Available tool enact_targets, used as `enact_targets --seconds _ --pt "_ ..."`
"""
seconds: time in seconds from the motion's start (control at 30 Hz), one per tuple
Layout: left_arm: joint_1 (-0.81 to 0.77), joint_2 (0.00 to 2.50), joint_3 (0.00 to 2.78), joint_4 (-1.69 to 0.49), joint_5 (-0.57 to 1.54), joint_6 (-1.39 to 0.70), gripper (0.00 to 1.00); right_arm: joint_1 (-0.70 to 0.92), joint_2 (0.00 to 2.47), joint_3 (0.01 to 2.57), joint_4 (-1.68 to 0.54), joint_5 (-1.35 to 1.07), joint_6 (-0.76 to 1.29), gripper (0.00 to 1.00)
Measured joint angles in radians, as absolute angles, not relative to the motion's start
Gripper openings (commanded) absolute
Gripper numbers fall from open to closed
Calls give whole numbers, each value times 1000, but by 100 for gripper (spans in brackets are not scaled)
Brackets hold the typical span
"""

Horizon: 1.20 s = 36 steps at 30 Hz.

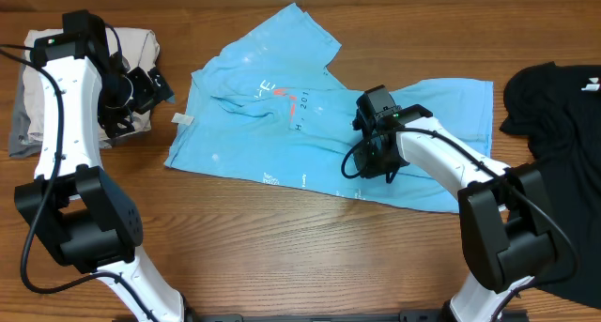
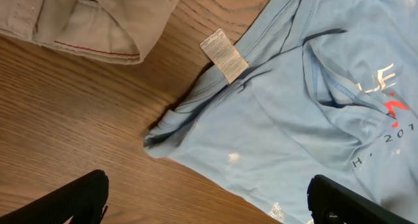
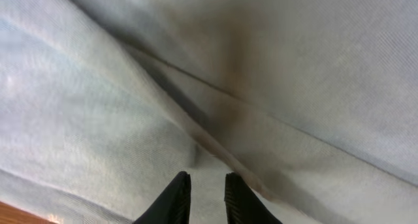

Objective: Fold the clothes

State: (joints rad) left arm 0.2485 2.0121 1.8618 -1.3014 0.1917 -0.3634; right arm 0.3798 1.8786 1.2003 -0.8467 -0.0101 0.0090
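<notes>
We see the light blue shirt [image 1: 254,125] spread rumpled on the wood-grain table [image 1: 282,256], with soft folds across its chest. The left gripper [image 1: 158,85] hangs beside its edge, fingers spread wide. The right gripper [image 3: 208,178] presses into fine knit beside a seam ridge, fingers narrowly parted.

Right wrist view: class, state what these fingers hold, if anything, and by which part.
It cannot be told. The right gripper sits close against the T-shirt, fingers slightly apart, with no cloth visibly pinched between them.
</notes>
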Motion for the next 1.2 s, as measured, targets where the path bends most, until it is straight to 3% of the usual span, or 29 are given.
enact_targets --seconds 0.43,0.8,1.2 --pt "248 2012 1862 -1301 192 -363 100 380 1879 1203 -830 -9 -196 34" --pt "249 2012 1862 -1301 192 -363 100 380 1879 1282 -874 -7 -235 40" --pt "249 2012 1862 -1301 192 -363 100 380 1879 1209 -759 -7 -250 40"
